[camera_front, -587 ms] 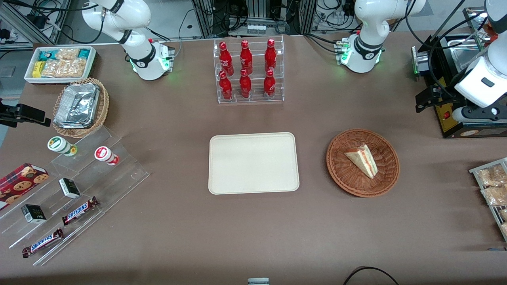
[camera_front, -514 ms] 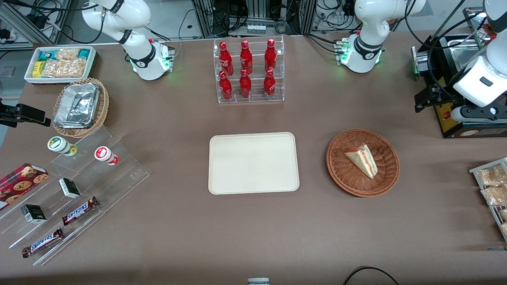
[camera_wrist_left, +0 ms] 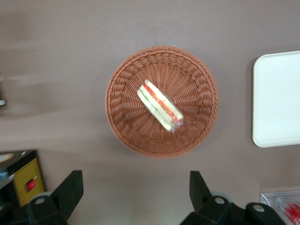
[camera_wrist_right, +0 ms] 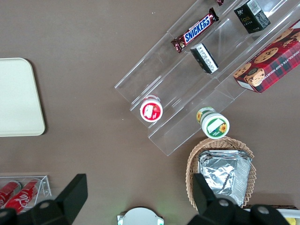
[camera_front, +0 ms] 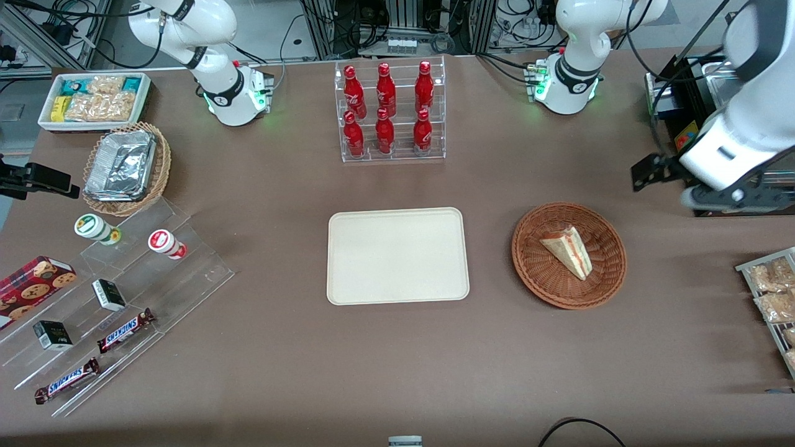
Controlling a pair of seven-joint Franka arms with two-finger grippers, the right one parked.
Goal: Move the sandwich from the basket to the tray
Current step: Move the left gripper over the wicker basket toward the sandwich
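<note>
Sandwich point(camera_front: 568, 250): lay cut edge up inside basket point(camera_front: 535, 268), ungrasped. Claw point(camera_wrist_left: 133, 194): hung high above the table, right of and behind the basket, fingers wide apart, holding nothing. Tray point(camera_front: 397, 256): bare, beside basket, likely positioned for a short transfer.

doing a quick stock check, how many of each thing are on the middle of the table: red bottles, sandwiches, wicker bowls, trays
Red bottles: 6, in the clear rack
Sandwich: 1, in the basket
Basket: 1
Tray: 1
Total: 9
The gripper hangs open above the table beside the basket, holding nothing.
</note>
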